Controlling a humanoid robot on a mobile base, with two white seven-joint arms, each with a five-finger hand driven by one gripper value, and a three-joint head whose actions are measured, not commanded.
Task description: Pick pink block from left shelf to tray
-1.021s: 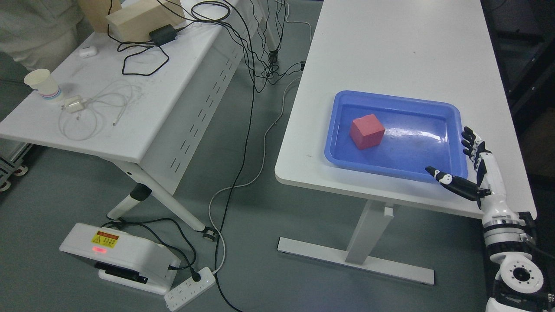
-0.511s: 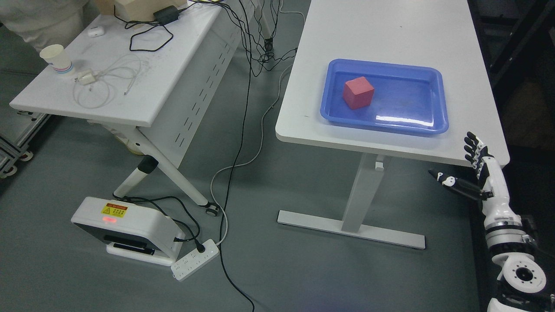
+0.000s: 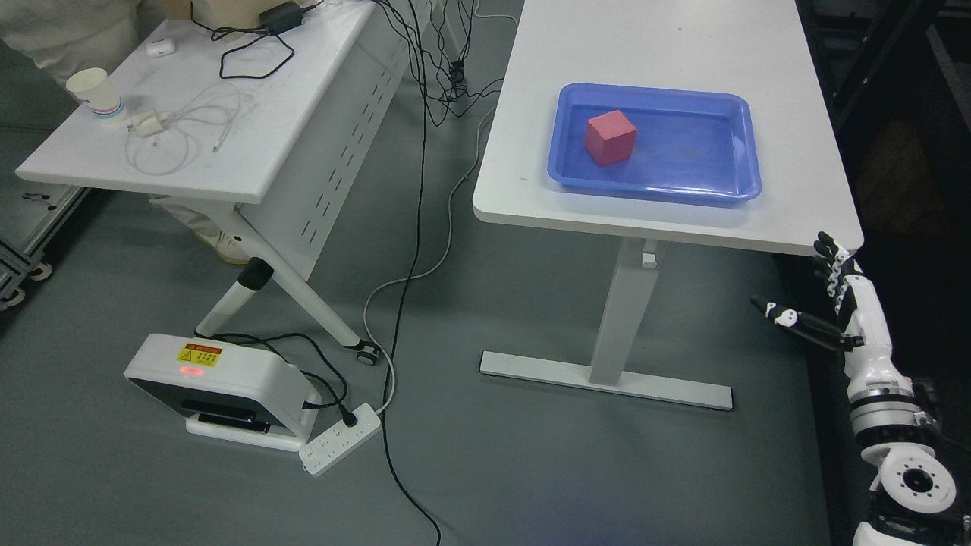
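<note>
Right hand (image 3: 823, 292) at the near right edge, arm rising from the lower right corner. Fingers straight and spread, thumb pointing left, nothing held. It hangs below and just off the near right corner of the white table (image 3: 667, 68), clear of the top.

Near left, on the grey floor: a white box (image 3: 220, 379) with a yellow warning label and a red light, a power strip (image 3: 341, 440) just to its right, black cables trailing toward the far end.

On the table, the blue tray (image 3: 713, 148) sits near the front edge. The pink block (image 3: 610, 137) rests inside it, left half, flat on the tray floor, touching no wall.

Far left, a second white table (image 3: 250, 159): paper cup (image 3: 95, 92), a coiled white cable and charger, black leads, a wooden box at the far edge. A wheeled metal cart shows at the left edge. A person's light clothing at the top left corner.

Judgement: the task looks done. Block in the tray, hand let go and away. Nothing left but to finish backing off.

Against the picture one second back: the whole view has slid, so the camera has moved, and the table and tray now sit higher and farther. Block in the same spot within the tray. The hand then overlapped the tray's near right corner; now it is off the table altogether, fingers spread as before.
</note>
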